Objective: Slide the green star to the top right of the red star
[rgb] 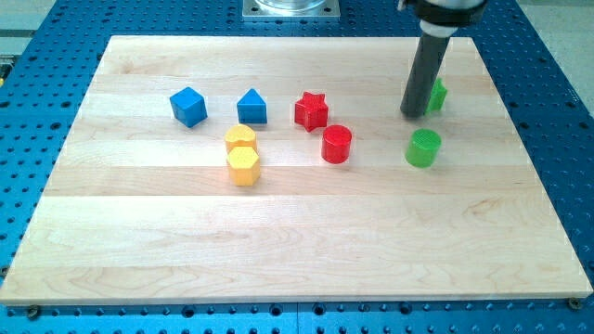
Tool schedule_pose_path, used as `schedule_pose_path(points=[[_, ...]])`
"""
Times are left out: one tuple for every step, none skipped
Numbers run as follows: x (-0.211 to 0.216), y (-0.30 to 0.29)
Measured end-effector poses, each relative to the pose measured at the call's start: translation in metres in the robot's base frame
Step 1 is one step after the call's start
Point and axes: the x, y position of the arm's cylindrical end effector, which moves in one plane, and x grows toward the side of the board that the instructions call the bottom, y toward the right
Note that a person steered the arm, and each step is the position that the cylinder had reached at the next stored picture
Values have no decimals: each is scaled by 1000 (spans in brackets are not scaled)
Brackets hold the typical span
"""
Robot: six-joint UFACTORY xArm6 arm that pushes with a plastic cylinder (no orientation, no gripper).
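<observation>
The red star [311, 110] lies on the wooden board a little right of the middle, toward the view's top. The green star [436, 95] lies to its right, near the view's top right, and is mostly hidden behind my rod. My tip [412, 115] rests on the board right against the green star's left side, well to the right of the red star.
A red cylinder [336, 144] sits just below and right of the red star. A green cylinder [423, 147] sits below my tip. A blue cube [188, 106], a blue triangular block [251, 107] and two yellow blocks [241, 165] lie to the left. The board's [297, 250] top edge is near.
</observation>
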Motion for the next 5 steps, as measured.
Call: schedule_pose_path(points=[[1, 25], [12, 50], [4, 77], [-30, 74], [-42, 21]])
